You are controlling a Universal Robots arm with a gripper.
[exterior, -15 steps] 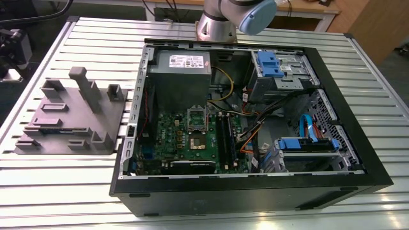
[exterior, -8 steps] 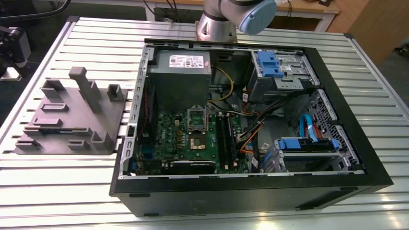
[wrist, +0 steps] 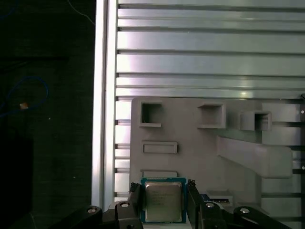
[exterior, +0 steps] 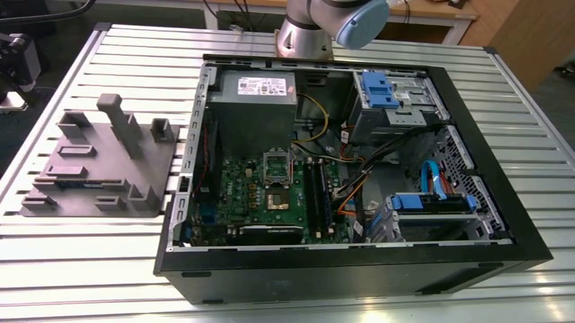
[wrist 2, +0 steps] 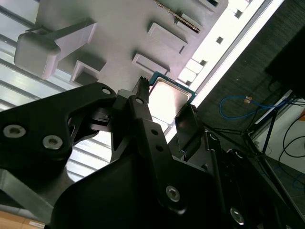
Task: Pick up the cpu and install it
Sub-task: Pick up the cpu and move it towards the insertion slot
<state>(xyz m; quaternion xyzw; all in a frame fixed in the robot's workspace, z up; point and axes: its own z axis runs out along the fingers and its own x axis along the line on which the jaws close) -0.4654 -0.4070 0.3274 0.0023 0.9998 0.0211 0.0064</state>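
**CPU clamped in claw, over parts tray**

Obs. 1: The gripper [wrist: 164, 187] is clenched on the cpu [wrist: 163, 202]. One black finger [wrist: 193, 200] presses each of two opposite edges. The chip's shiny metal top faces the camera in the first wrist view, and its thin rim shows around the lid.

Obs. 2: The second wrist view shows the same hold. The cpu [wrist 2: 170, 95] sits between the tips of the gripper [wrist 2: 165, 98], with its lid glaring bright.

Obs. 3: In both wrist views the chip is seen against the grey parts tray [wrist: 190, 152], with the tray's pockets and raised blocks behind it. The chip hangs clear of the tray.

Obs. 4: In the exterior view the tray [exterior: 99, 168] lies on the slatted metal table [exterior: 72, 256]. It sits just beside the open computer case [exterior: 341, 269], on the exterior view's left. The green motherboard [exterior: 242, 195] lies flat inside the case. The arm [exterior: 310, 33] rises at the far side of the case.
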